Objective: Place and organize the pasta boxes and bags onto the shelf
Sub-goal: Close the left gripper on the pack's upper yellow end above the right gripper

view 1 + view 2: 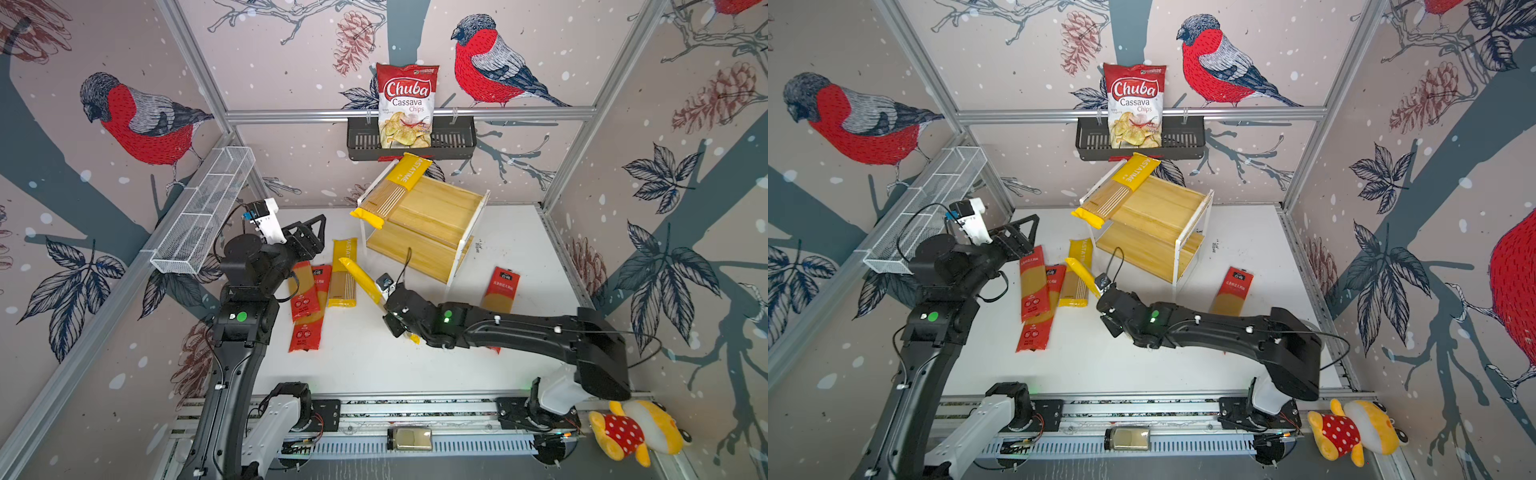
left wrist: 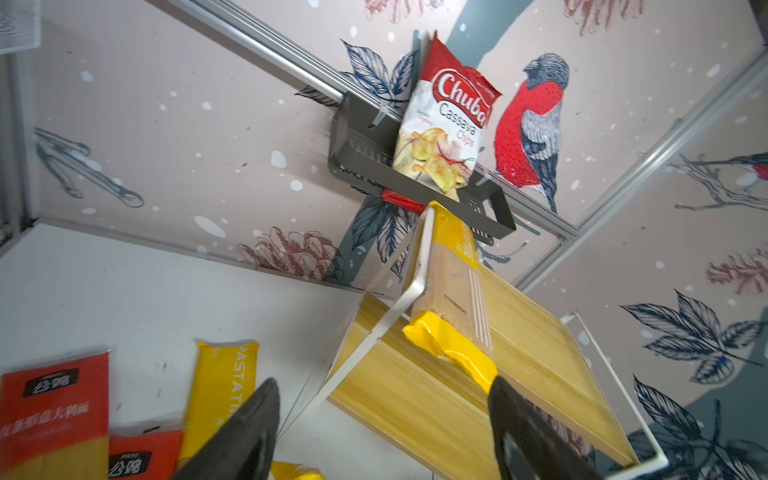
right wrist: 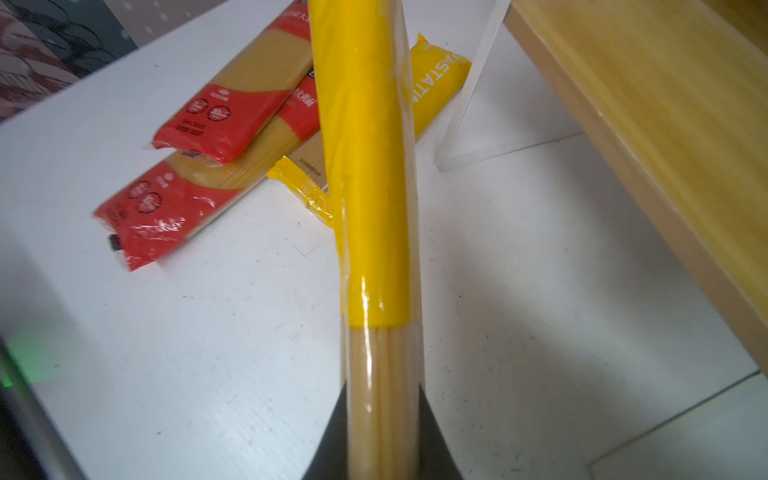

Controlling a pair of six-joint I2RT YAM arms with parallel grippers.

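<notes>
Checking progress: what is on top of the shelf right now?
One yellow PASTATIME bag lies slanted across the upper tier of the shelf, its lower end overhanging the front edge. The lower tier's visible front is bare; its rear, beneath the upper tier, is covered.

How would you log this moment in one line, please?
right tool: shut on yellow bag | left tool: open, empty | shelf: second yellow bag on top tier

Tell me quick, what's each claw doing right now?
Left claw: open, holding nothing.
Right claw: closed on a yellow spaghetti bag, lifted off the table.
</notes>
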